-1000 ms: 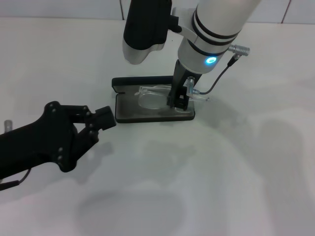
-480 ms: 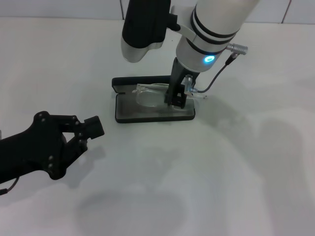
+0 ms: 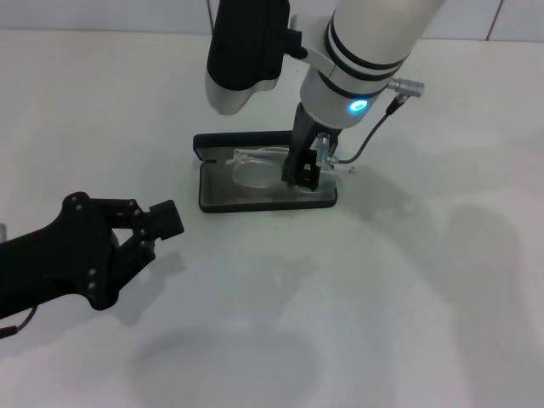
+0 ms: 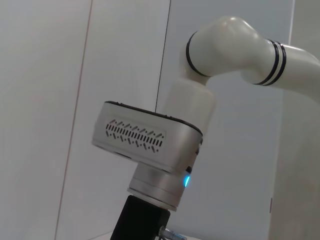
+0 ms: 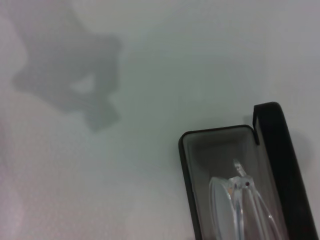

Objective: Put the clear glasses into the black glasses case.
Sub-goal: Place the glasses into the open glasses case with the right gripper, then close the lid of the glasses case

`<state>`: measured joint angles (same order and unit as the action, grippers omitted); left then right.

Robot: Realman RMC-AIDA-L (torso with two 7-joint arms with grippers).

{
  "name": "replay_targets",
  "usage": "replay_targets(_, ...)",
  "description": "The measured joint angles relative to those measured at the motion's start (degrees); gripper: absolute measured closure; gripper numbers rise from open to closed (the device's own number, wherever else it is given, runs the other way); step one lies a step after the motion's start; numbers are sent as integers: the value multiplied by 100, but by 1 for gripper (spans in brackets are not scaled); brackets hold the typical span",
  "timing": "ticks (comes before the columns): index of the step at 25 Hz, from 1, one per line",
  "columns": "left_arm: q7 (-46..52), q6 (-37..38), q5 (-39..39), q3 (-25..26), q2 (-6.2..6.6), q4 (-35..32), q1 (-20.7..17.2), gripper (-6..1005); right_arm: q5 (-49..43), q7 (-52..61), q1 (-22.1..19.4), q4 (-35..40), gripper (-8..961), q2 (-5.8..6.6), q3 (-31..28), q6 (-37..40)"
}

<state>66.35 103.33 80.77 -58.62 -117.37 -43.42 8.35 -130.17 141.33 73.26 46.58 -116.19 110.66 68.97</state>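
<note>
This is looking like a robotics lab or test bench. A plain white counter is filling the head view (nothing homely lying on it), white wall panels with thin seams are running along its 12 o'clock edge, and the left wrist view is showing the same bare panelled wall behind a white robot arm.

Upper centre of head view: fat white right arm with black rings, glowing blue-cyan light, black-and-white wrist block, silver plug with thin black cable looping down, slim black right gripper below. Lower left of head view: all-black left gripper, chunky angular body, small round screws. Left wrist view: white elbow, two black rings, grey box with rows of slanted vent slots, blue light.
</note>
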Motion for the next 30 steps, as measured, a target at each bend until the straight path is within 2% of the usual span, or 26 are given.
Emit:
replay_targets(14, 0, -14, 123, 0, -13, 0, 46, 942, 150, -78, 5, -57, 898, 0, 58, -17)
replay_targets(23, 0, -15, 124, 0, -13, 0, 35, 942, 149, -79, -28, -17, 861, 0, 42, -133)
replay_targets(27, -9, -23, 107, 8, -13, 0, 16, 942, 146, -78, -142, 119, 861, 0, 15, -134)
replay_targets(30, -68, -23, 69, 224, -44, 19, -3, 942, 60, -77, -540, 598, 861, 0, -79, -107)
